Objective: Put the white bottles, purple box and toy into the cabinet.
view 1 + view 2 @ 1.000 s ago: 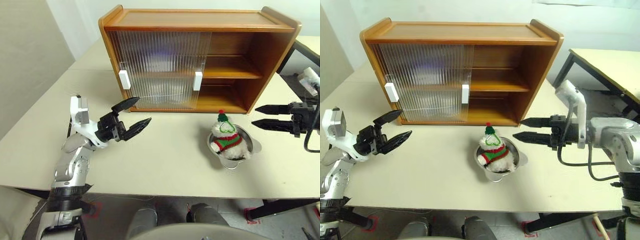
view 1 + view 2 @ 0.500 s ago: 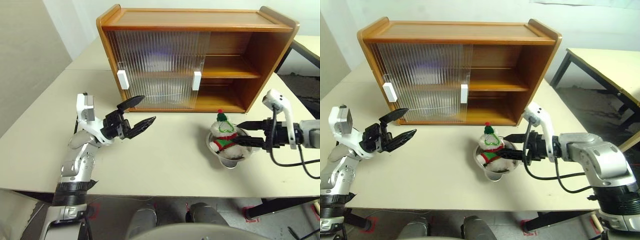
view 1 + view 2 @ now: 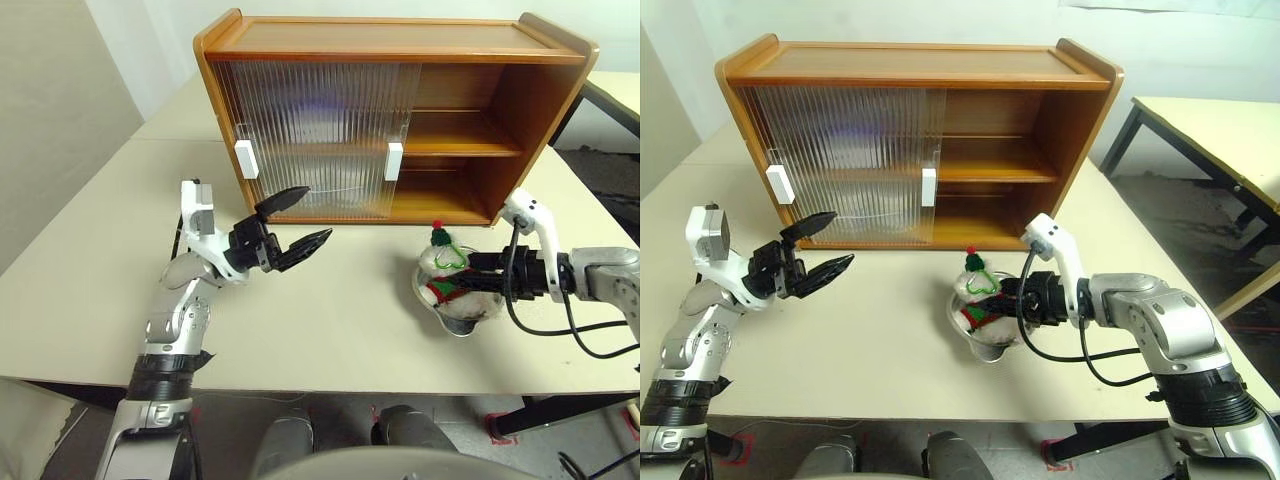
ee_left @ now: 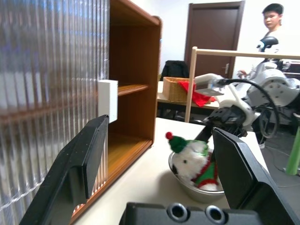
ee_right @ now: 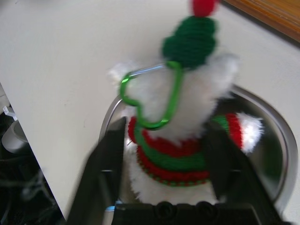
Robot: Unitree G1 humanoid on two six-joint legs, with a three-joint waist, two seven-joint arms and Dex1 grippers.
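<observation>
The toy (image 3: 445,262), a white plush with a green heart-shaped clip and a striped scarf, sits in a steel bowl (image 3: 470,318) on the table in front of the cabinet's open right half. My right gripper (image 3: 452,280) reaches in from the right and is still open around the toy's body, one finger on each side (image 5: 110,154). My left gripper (image 3: 316,212) hovers open above the table, just before the cabinet's (image 3: 400,40) ribbed doors (image 3: 320,130), which cover its left half. The white bottles and the purple box are hidden.
The cabinet's right shelves (image 3: 460,150) stand open and bare. A second table (image 3: 1220,130) stands off to the right. In the left wrist view a person (image 4: 272,21) stands at the back, near a wicker basket (image 4: 180,89).
My right gripper came down and swung left over the bowl, still open around the toy. The left gripper drifted slightly toward the cabinet and stayed open.
</observation>
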